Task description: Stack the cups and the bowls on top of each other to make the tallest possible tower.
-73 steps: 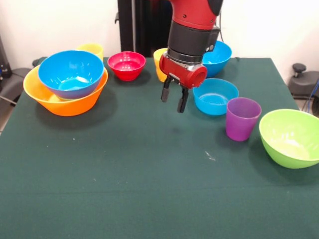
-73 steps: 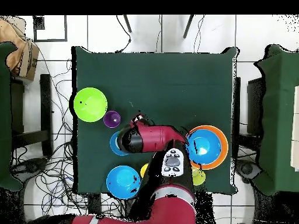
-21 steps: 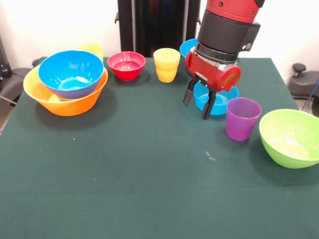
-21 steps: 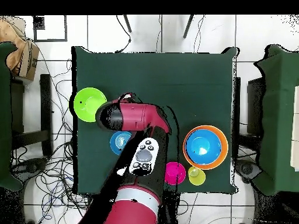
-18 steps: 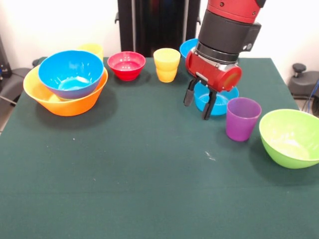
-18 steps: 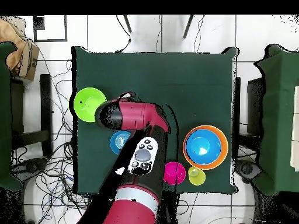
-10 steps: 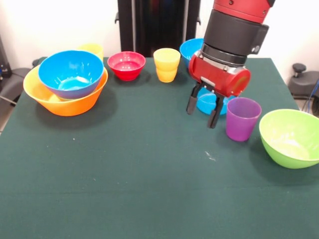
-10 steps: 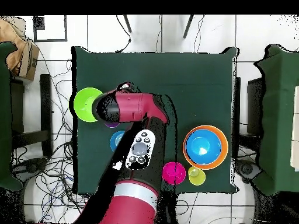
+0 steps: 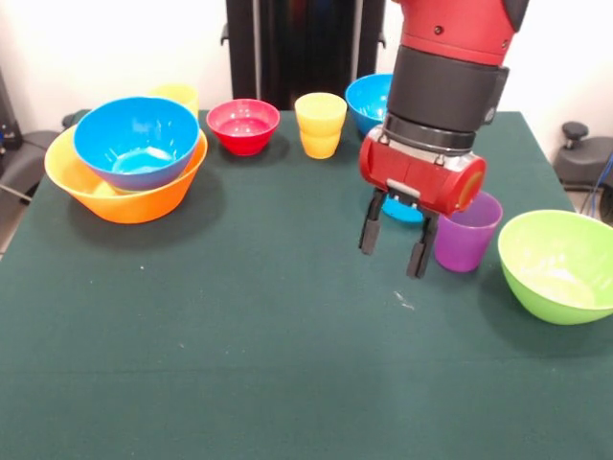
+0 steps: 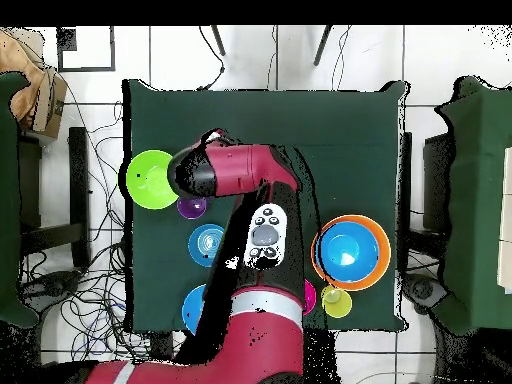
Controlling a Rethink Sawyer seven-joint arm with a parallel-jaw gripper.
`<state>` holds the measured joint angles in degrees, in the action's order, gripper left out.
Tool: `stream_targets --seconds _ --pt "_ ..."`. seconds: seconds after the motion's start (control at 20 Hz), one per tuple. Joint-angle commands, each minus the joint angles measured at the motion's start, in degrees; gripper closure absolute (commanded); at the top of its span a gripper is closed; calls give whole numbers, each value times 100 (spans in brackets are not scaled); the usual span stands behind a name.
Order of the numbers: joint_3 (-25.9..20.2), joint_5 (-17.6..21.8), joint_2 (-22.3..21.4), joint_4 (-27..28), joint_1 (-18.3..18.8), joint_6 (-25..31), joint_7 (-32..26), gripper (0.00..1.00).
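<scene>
My gripper [image 9: 394, 247] hangs open above the cloth with nothing between its fingers, just left of the purple cup [image 9: 471, 237], whose left side it hides. Behind it a sliver of the shallow blue bowl [image 9: 403, 211] shows. The tower stands at the left: a large blue bowl [image 9: 137, 141] nested in the orange-yellow bowl [image 9: 105, 204]. A yellow cup [image 9: 320, 125], a small red bowl [image 9: 243, 125] and another large blue bowl [image 9: 369, 100] sit along the back. The lime green bowl [image 9: 560, 264] is at the right. From overhead the arm [image 10: 225, 170] covers the gripper beside the purple cup [image 10: 191, 208].
A second yellow cup [image 9: 177, 94] peeks out behind the orange-yellow bowl. The dark green table [image 9: 239, 335] ends close behind the back row and just past the lime green bowl [image 10: 152, 179]. Chairs and cables surround the table in the overhead view.
The gripper has come forward and slightly right, from over the shallow blue bowl to beside the purple cup, and is higher. It has stayed open. No cup or bowl has moved.
</scene>
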<state>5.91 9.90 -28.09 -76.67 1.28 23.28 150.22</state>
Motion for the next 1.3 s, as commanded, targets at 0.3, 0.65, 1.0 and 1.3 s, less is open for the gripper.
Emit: stream_targets --seconds 0.3,0.65,1.0,1.3 --pt "-1281 854 33 42 324 347 -1884 0" --pt "-823 358 -47 -438 83 676 -346 0" --pt "-492 232 398 -656 96 145 123 0" --pt "285 43 812 -665 -393 -1 875 0"
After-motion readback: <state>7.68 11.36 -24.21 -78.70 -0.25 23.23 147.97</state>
